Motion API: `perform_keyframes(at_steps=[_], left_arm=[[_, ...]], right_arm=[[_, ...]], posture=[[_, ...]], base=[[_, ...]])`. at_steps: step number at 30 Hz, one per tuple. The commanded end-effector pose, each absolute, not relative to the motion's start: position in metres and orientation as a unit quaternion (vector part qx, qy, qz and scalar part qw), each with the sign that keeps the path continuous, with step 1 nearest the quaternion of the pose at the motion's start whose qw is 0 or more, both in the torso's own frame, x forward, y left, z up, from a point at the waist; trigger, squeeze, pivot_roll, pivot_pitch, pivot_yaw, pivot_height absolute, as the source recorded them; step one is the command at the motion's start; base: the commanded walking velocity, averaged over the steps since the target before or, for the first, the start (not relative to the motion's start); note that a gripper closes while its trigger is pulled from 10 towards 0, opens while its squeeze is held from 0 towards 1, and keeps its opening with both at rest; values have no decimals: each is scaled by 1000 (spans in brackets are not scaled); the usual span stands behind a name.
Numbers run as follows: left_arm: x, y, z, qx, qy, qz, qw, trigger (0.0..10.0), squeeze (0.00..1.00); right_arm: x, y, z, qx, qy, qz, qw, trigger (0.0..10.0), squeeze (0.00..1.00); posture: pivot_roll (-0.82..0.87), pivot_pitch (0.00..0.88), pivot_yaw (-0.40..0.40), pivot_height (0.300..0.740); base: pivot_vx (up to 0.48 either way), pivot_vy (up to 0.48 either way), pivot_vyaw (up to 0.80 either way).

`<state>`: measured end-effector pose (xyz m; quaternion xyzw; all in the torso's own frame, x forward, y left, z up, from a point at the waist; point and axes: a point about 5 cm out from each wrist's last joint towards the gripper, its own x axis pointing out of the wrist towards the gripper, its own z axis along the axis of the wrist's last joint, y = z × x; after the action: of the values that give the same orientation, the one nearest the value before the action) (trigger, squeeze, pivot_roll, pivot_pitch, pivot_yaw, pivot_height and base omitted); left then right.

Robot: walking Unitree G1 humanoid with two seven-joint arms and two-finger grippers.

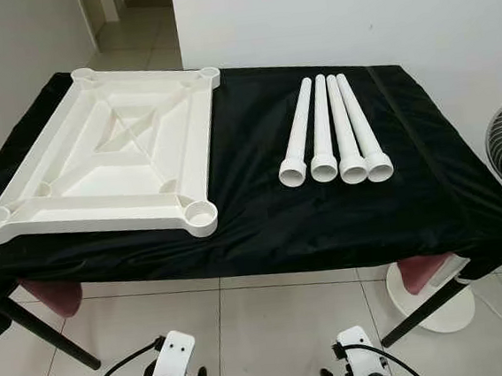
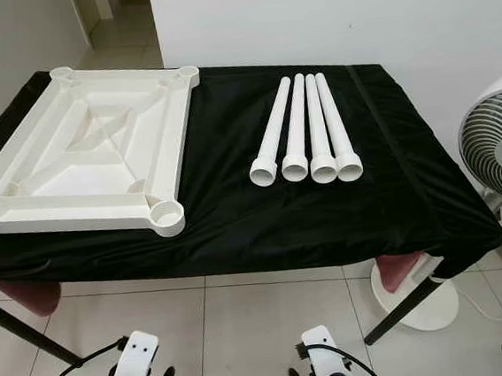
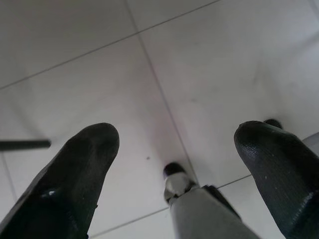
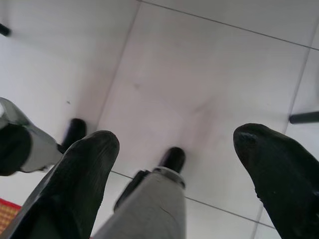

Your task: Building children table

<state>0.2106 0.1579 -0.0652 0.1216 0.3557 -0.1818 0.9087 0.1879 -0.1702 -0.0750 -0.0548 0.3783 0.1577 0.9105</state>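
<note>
While both arms hang low by the floor, nothing is built yet, so your first step is fetching a leg. Left gripper (image 3: 174,144) has its fingers spread wide, empty, over tile; right gripper (image 4: 174,144) likewise, parted and holding nothing. Four legs (image 1: 333,132) lie side by side on the black table (image 1: 262,213), up and ahead of the right gripper, flared ends toward you. Tabletop (image 1: 110,157) sits upside down, ahead of the left gripper, corner sockets (image 1: 201,214) facing up. Judgement: lift the right arm, take the outermost leg mid-shaft so neighbours don't roll, then carry it across to the near socket and keep it upright when seating.
</note>
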Motion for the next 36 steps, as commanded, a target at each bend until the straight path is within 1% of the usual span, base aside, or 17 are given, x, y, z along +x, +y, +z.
perform_keyframes(at_steps=[1,2,6,9,12,15,17,19,21,22,26,28,30,31,32,34,36], left_arm=[[210,154,-64,118,348,-224,903,10000,0],[210,154,-64,118,348,-224,903,10000,0],[216,151,-55,129,310,-289,897,10000,0],[222,149,-39,129,251,-385,879,10000,0],[223,149,-34,126,236,-406,874,10000,0],[226,149,-15,114,191,-468,855,10000,0],[226,149,-15,114,191,-468,855,10000,0],[225,148,1,115,165,-508,838,10000,0],[223,147,7,113,157,-519,832,10000,0],[222,144,27,122,133,-556,811,10000,0],[222,143,41,129,118,-578,797,10000,0],[223,141,69,119,93,-614,775,10000,0],[223,141,69,119,93,-614,775,10000,0],[222,139,83,114,83,-630,763,10000,0],[222,139,83,114,83,-630,763,10000,0],[220,138,111,114,60,-660,740,10000,0],[221,137,121,114,48,-664,737,10000,0]], right_arm=[[188,-171,-74,-46,374,175,909,10000,0],[188,-171,-74,-46,374,175,909,10000,0],[192,-171,-68,-39,355,241,903,10000,0],[198,-178,-52,-43,303,337,890,10000,0],[199,-181,-48,-44,292,357,886,10000,0],[203,-189,-35,-44,261,417,869,10000,0],[203,-189,-35,-44,261,417,869,10000,0],[206,-193,-25,-48,241,454,857,10000,0],[207,-194,-22,-48,235,465,852,10000,0],[213,-196,-7,-46,208,498,840,10000,0],[216,-196,6,-45,186,521,832,10000,0],[224,-191,44,-34,139,567,811,10000,0],[224,-191,44,-34,139,567,811,10000,0],[224,-187,59,-29,122,588,799,10000,0],[224,-187,59,-29,122,588,799,10000,0],[224,-181,84,-26,88,622,778,10000,0],[227,-178,94,-25,70,627,775,10000,0]], posture=[[129,30,-17,740],[129,30,-17,740],[121,40,-11,740],[114,47,-9,740],[112,51,-9,740],[111,54,-10,740],[111,54,-10,740],[114,57,-12,740],[114,57,-12,740],[117,58,-12,740],[119,59,-10,740],[119,58,-3,740],[119,58,-3,740],[119,58,-3,740],[119,58,-3,740],[120,58,-1,740],[120,58,-1,740]], base=[[0,0,0],[0,0,0],[0,0,0],[0,0,0],[0,0,0],[0,0,0],[0,0,0],[0,0,0],[0,0,0],[0,0,0],[0,0,0],[0,0,0],[0,0,0],[0,0,0],[0,0,0],[0,0,0],[0,0,0]])
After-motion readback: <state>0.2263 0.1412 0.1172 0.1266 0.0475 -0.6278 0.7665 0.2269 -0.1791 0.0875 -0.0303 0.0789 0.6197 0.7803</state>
